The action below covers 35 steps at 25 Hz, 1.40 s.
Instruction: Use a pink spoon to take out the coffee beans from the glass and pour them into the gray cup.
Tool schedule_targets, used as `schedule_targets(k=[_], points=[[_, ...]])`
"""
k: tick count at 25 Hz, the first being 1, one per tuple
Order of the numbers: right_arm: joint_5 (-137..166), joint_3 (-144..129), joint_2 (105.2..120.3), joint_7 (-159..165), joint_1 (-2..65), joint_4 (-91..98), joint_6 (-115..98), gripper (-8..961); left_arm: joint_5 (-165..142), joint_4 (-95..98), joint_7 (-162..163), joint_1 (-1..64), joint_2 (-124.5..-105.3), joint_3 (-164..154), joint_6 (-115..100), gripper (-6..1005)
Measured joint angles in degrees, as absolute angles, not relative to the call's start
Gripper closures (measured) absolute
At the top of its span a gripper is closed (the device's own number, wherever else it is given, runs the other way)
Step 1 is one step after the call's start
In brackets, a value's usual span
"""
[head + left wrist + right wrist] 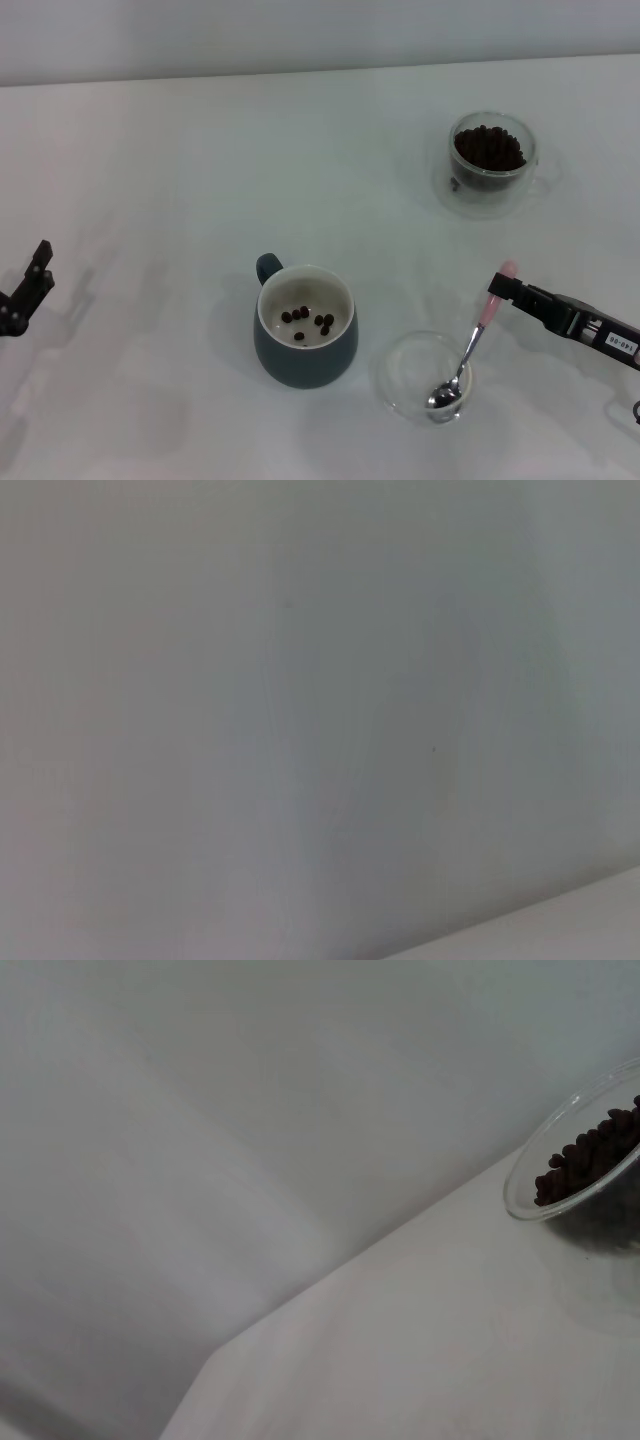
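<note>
Both hands low: right hand [506, 284] at pink spoon [470, 348] handle.

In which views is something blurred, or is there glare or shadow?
Head view: sharp; soft shadows lie beside the gray cup and the glass, with glints on the pink spoon bowl. Right wrist view: the glass rim looks soft. Left wrist view: a gray surface with a pale edge at lower right.

A small white label [620, 345] is showing on the right arm [585, 320] near the right edge, but its dark print is too small to read; nothing else is bearing any text.
</note>
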<state>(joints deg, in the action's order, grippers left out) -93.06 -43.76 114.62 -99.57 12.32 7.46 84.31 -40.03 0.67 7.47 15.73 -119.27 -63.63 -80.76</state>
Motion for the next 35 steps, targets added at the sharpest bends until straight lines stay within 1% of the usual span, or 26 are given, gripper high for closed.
schedule_targets(k=[27,35], points=[[-93.1,-43.9,114.66,-99.4,12.7,7.0,82.7,796,-39.8,0.7,7.5,15.7,-119.2,-63.6,-80.8,238],[-93.1,-43.9,114.69,-99.3,12.8,6.9,82.7,761,-39.8,0.9,7.5,15.7,-119.18,-63.5,-80.7,238]])
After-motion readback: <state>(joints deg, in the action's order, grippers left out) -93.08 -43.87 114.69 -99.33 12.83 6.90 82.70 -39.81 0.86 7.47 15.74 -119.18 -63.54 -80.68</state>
